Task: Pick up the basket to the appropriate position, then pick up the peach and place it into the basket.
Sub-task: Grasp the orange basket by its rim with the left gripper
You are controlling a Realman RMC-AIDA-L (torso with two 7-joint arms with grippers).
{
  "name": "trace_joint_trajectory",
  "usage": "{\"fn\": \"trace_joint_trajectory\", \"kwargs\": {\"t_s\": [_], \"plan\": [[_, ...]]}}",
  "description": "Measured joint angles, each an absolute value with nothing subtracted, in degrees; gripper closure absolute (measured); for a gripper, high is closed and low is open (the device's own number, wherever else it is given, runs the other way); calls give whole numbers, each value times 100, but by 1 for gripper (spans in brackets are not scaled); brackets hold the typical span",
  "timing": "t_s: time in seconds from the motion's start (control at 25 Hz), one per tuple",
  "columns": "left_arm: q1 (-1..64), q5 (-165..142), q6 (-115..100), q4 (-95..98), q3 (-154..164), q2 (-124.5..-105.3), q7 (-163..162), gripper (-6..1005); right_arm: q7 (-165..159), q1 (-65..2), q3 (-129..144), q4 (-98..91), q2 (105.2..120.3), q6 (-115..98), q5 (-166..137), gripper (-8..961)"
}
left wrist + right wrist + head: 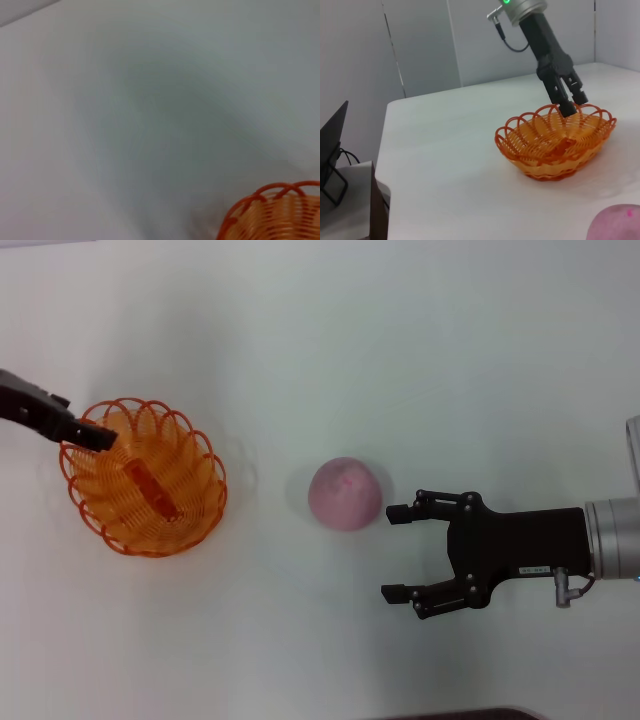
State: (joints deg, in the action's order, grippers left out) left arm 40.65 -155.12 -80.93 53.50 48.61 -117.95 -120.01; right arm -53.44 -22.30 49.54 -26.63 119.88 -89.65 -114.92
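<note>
The orange wire basket (145,478) stands on the white table at the left. My left gripper (98,437) is at its far left rim; in the right wrist view its fingers (568,106) are open at the basket's (555,140) looped rim. Part of the rim also shows in the left wrist view (275,210). The pale pink peach (345,494) lies on the table to the right of the basket, apart from it, and also shows in the right wrist view (617,225). My right gripper (396,552) is open and empty, just right of the peach and slightly nearer me.
The white table (330,330) stretches around both things. In the right wrist view the table's edge (382,165) drops off beyond the basket, with a dark stand (332,150) beside it and grey wall panels behind.
</note>
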Motion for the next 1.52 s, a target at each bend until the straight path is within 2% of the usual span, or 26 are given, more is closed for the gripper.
{"fn": "trace_joint_trajectory", "kwargs": {"t_s": [0.2,0.4,0.92,1.12,1.52], "plan": [[4398,-15878,-8179,5335,5161,-11836,-12110,145,-5346,-2223,4957,-2663,11996,-8965,-11495,3],[4604,-16240,-8185,5327,5330,-11981,-12136,153,-5355,-2235,4957,-2663,11997,-8965,-11498,3],[4617,-16357,-7882,5319,5613,-12052,-12297,262,-5361,-2253,4957,-2660,11997,-8902,-11510,4],[4605,-16361,-7819,5269,5712,-12048,-12349,425,-5361,-2253,4957,-2654,11997,-8894,-11510,4],[4638,-16366,-7795,5255,5724,-12063,-12374,833,-5361,-2253,4965,-2627,11997,-8883,-11504,5]]}}
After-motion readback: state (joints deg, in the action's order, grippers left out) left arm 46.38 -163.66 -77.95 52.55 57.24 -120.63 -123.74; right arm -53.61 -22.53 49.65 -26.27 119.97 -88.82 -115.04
